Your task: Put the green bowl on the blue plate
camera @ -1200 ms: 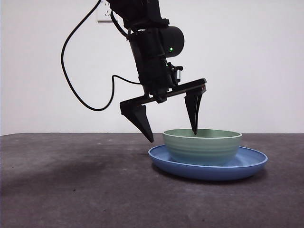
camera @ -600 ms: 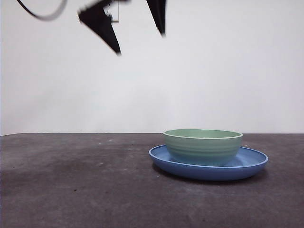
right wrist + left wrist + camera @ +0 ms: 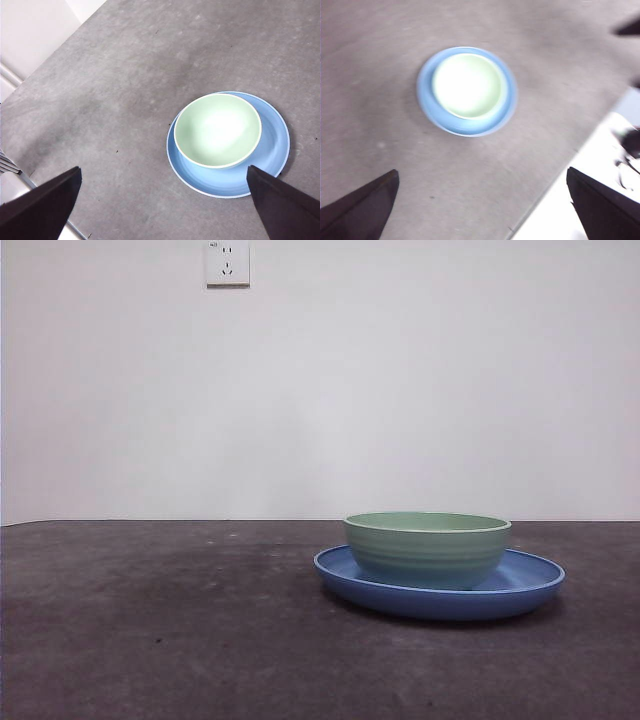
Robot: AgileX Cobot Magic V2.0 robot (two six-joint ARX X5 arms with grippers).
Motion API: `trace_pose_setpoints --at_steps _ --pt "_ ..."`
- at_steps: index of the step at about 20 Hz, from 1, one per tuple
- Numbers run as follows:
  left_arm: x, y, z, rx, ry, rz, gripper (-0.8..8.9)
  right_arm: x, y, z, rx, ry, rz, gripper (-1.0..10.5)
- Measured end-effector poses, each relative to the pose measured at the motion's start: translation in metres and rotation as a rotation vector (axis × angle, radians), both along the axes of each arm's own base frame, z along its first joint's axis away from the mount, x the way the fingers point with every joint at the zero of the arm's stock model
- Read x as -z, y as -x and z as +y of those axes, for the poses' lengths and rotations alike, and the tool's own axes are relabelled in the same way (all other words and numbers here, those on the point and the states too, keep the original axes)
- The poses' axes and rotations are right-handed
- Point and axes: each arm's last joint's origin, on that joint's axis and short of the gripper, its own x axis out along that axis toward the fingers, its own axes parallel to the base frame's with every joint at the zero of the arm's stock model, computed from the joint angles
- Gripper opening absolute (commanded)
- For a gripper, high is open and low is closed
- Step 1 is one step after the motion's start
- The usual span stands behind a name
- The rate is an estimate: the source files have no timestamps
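Observation:
The green bowl (image 3: 427,548) stands upright inside the blue plate (image 3: 530,589) on the dark table, right of centre in the front view. No gripper shows in the front view. In the left wrist view, which is blurred, the bowl (image 3: 469,85) sits on the plate (image 3: 426,102) far below my left gripper (image 3: 481,171), whose jaws are wide open and empty. In the right wrist view the bowl (image 3: 217,130) on the plate (image 3: 276,150) also lies far below my right gripper (image 3: 163,168), open and empty.
A white wall socket (image 3: 227,262) is high on the back wall. The table's edge (image 3: 555,187) runs near the left gripper, with white floor beyond. Another table edge (image 3: 30,75) shows in the right wrist view.
The open gripper that stood at the bowl's left rim has risen up and aside and left the front view. The bowl and plate have not moved.

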Motion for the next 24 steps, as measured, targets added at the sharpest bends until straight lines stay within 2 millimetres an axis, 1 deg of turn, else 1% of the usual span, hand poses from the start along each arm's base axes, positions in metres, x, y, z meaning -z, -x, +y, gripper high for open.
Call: trace_pose_setpoints --at_steps 2,5,8,11,14,16,24 --pt "0.014 0.018 0.014 0.006 0.014 -0.027 5.63 0.000 0.000 0.000 0.000 0.000 0.000 6.2" --pt "0.044 0.041 0.032 0.010 0.027 -0.050 5.63 0.000 0.000 0.000 0.000 0.000 0.000 6.2" --pt "0.073 0.058 0.045 0.013 0.068 -0.096 5.63 0.000 0.000 0.000 0.000 0.000 0.000 6.2" --pt "0.098 0.073 0.056 0.018 0.175 -0.173 5.63 0.000 0.000 0.000 0.000 0.000 0.000 6.2" --pt "0.110 0.079 0.061 0.001 0.234 -0.209 5.63 0.000 0.000 0.000 0.000 0.000 0.000 6.2" --pt "0.113 0.082 0.063 -0.008 0.251 -0.210 5.63 0.000 0.000 0.000 0.000 0.000 0.000 6.2" --pt "0.109 0.085 0.065 -0.030 0.301 -0.218 5.63 0.000 0.000 0.000 0.001 0.002 0.006 6.2"
